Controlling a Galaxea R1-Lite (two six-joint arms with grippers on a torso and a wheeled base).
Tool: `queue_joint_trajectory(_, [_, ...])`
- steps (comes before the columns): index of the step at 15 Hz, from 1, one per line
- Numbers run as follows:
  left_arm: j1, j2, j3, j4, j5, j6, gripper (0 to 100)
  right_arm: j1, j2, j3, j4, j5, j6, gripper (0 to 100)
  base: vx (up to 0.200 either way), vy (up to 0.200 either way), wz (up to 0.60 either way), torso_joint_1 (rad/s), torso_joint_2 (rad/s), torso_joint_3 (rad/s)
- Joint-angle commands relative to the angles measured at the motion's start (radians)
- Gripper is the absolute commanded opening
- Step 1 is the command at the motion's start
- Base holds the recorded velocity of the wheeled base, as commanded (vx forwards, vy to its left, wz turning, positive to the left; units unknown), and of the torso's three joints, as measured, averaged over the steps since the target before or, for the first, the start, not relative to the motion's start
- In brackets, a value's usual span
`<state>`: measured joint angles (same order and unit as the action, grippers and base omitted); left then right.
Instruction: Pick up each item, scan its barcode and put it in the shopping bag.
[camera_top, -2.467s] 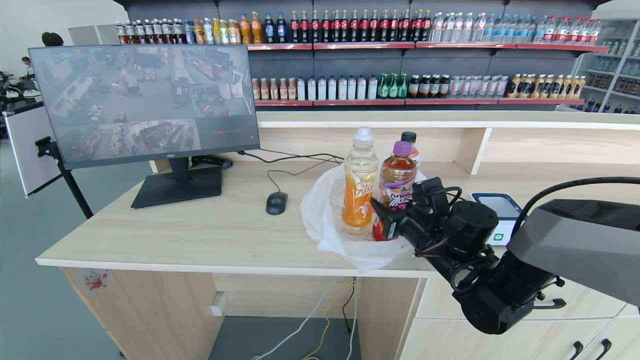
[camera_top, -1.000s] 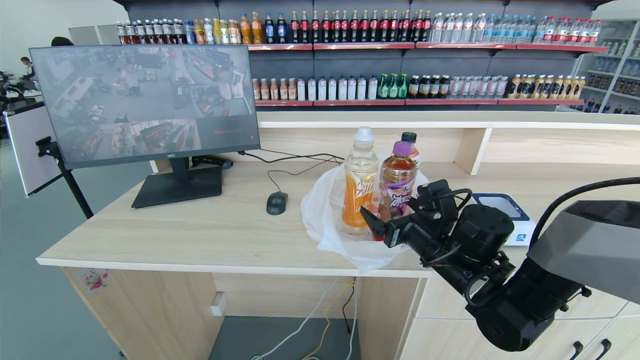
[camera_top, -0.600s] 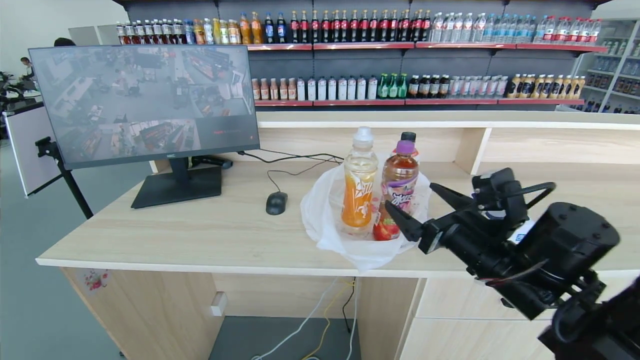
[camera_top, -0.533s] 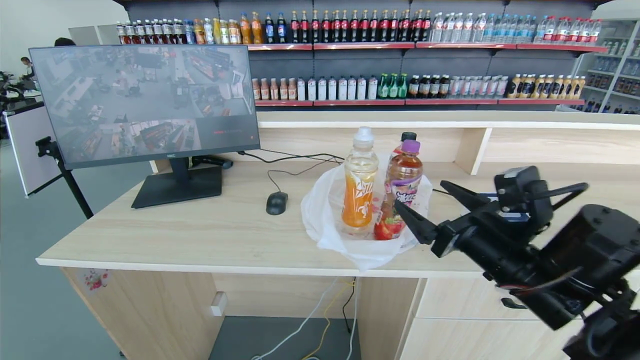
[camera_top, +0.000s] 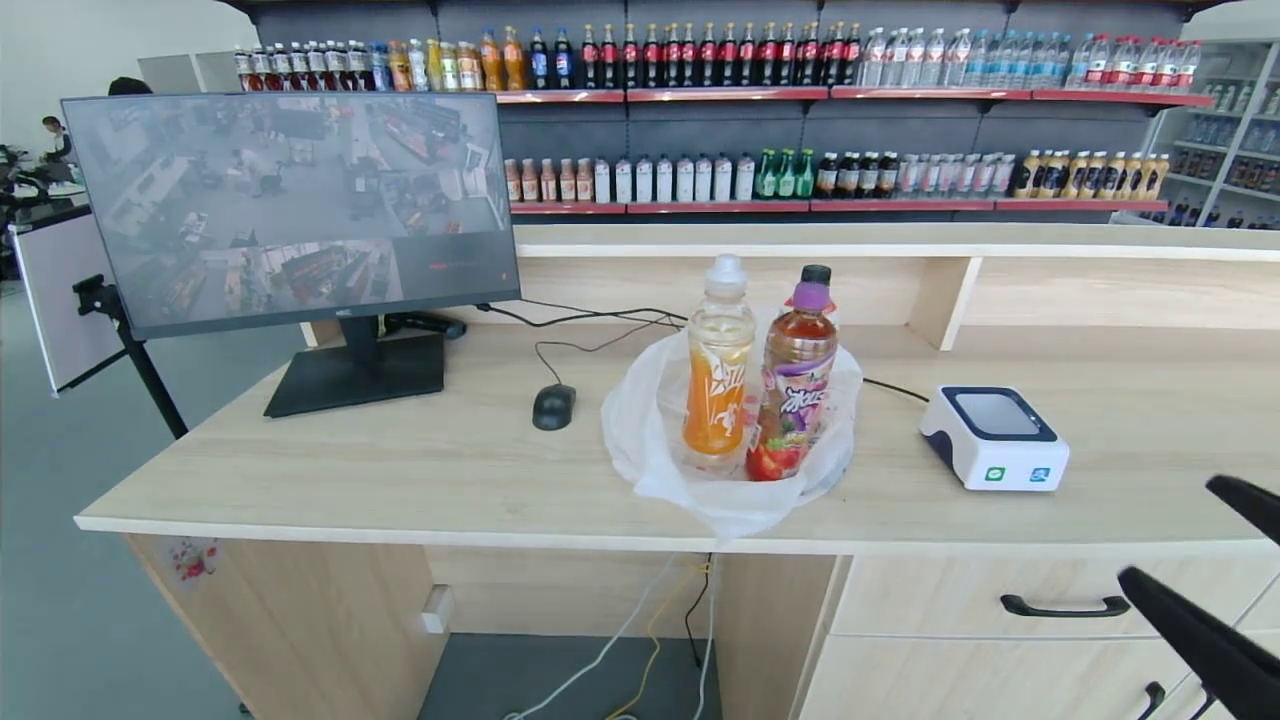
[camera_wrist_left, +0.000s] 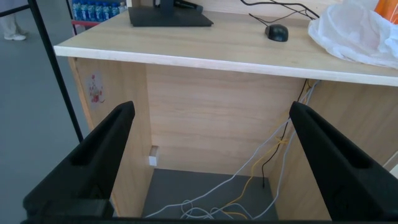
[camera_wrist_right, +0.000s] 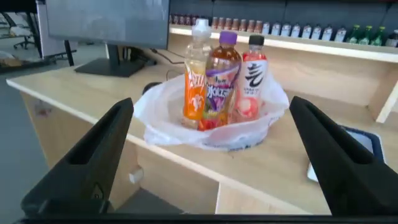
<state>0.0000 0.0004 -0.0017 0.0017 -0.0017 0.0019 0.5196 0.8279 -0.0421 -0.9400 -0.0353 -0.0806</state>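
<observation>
Pulled back from the bag, the right gripper (camera_top: 1166, 529) now sits in the lower right corner of the head view, where a second ago it was up against the purple-capped bottle (camera_top: 795, 385). Its two dark fingers (camera_top: 1200, 625) are spread wide with nothing between them. They point up and left across a drawer (camera_top: 1065, 606) front toward the counter (camera_top: 400, 470).

With the arm gone, the scanner (camera_top: 992, 437) is uncovered at centre right, just beside the bag (camera_top: 640, 440).

The purple-capped bottle has settled in the white bag at centre frame. It leans a little and touches the orange bottle (camera_top: 718, 370) on its left. A red bottle (camera_wrist_right: 252, 81) with a black cap stands right behind them, also in the bag.

The left gripper (camera_wrist_left: 211, 106) hangs low in front of the counter, below its edge, fingers wide apart and empty, facing the wooden front panel.

Left of the bag lies a mouse (camera_top: 553, 405), and a monitor (camera_top: 290, 200) fills the upper left. Shelves (camera_top: 830, 92) of bottles run along the top.
</observation>
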Motion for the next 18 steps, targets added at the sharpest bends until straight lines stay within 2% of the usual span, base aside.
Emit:
queue_joint_trajectory(1, [0.000, 0.000, 0.000, 0.000, 0.000, 0.000, 100, 0.004, -0.644, 0.004, 0.741, 0.002, -0.047, 100, 0.000, 0.000, 0.00, 0.000, 0.00, 0.000])
queue_joint_trajectory(2, [0.000, 0.000, 0.000, 0.000, 0.000, 0.000, 100, 0.004, -0.730, -0.004, 0.877, 0.003, -0.047, 100, 0.000, 0.000, 0.00, 0.000, 0.00, 0.000])
queue_joint_trajectory(3, [0.000, 0.000, 0.000, 0.000, 0.000, 0.000, 100, 0.004, -0.800, 0.010, 0.946, 0.003, -0.048, 100, 0.000, 0.000, 0.00, 0.000, 0.00, 0.000])
queue_joint_trajectory(5, [0.000, 0.000, 0.000, 0.000, 0.000, 0.000, 100, -0.012, -0.808, 0.010, 0.971, 0.002, -0.047, 100, 0.000, 0.000, 0.00, 0.000, 0.00, 0.000])
queue_joint_trajectory(6, [0.000, 0.000, 0.000, 0.000, 0.000, 0.000, 100, -0.052, -0.806, 0.010, 0.971, 0.002, -0.041, 100, 0.000, 0.000, 0.00, 0.000, 0.00, 0.000])
queue_joint_trajectory(8, [0.000, 0.000, 0.000, 0.000, 0.000, 0.000, 100, -0.254, -0.765, 0.010, 0.972, -0.006, -0.030, 100, 0.000, 0.000, 0.00, 0.000, 0.00, 0.000])
queue_joint_trajectory(9, [0.000, 0.000, 0.000, 0.000, 0.000, 0.000, 100, -0.257, -0.747, 0.010, 0.971, -0.012, -0.022, 100, 0.000, 0.000, 0.00, 0.000, 0.00, 0.000])
queue_joint_trajectory(10, [0.000, 0.000, 0.000, 0.000, 0.000, 0.000, 100, -0.346, -0.708, 0.010, 0.969, -0.021, -0.019, 100, 0.000, 0.000, 0.00, 0.000, 0.00, 0.000])
queue_joint_trajectory(11, [0.000, 0.000, 0.000, 0.000, 0.000, 0.000, 100, -0.521, -0.694, 0.010, 0.971, -0.018, -0.019, 100, 0.000, 0.000, 0.00, 0.000, 0.00, 0.000])
queue_joint_trajectory(12, [0.000, 0.000, 0.000, 0.000, 0.000, 0.000, 100, -0.581, -0.707, 0.010, 0.971, -0.005, -0.011, 100, 0.000, 0.000, 0.00, 0.000, 0.00, 0.000])
queue_joint_trajectory(14, [0.002, 0.000, 0.002, 0.000, 0.000, 0.000, 100, -0.513, -0.828, 0.018, 0.968, 0.015, 0.022, 100, 0.000, 0.000, 0.00, 0.000, 0.00, 0.000])
queue_joint_trajectory(18, [0.000, 0.000, 0.000, 0.000, 0.000, -0.002, 100, -0.521, -0.828, 0.039, 0.943, 0.018, 0.050, 100, 0.000, 0.000, 0.00, 0.000, 0.00, 0.000])
